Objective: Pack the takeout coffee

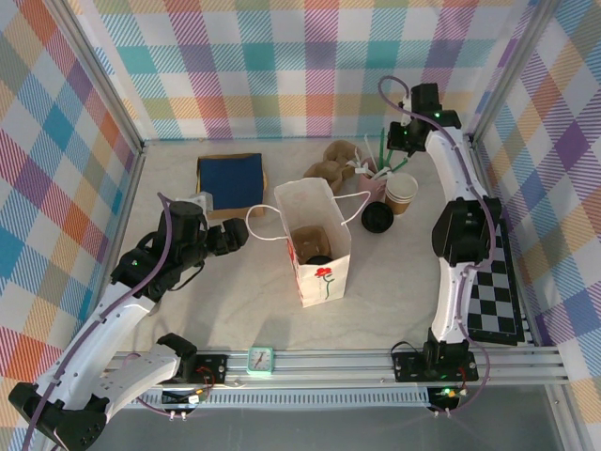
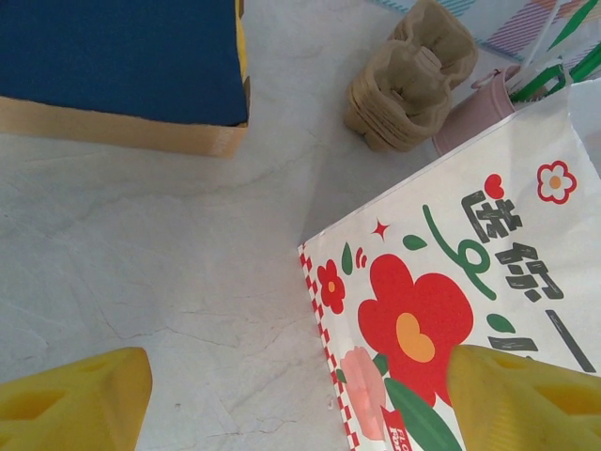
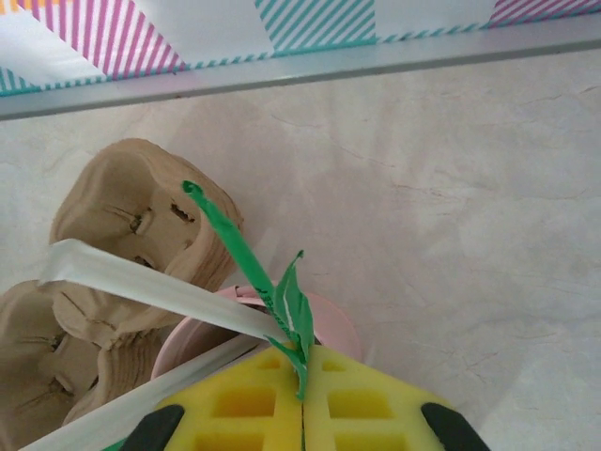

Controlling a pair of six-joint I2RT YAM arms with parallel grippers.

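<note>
Right wrist view: right tool pinches a green straw above pink cup; left wrist view: left tool spread beside paper bag.

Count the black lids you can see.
2. A loose lid lies on the table right of the bag, beside the open cup; a second lid sits inside the bag. More may be hidden there.

We see a smooth white paper bag printed with red flowers on the matt, marbled pale table. Near its far edge, brown moulded-pulp cup carriers look rough and fibrous. On the right gripper, gridded yellow plastic pads look matt, and the thin green paper strip pinched between them looks crumpled.
</note>
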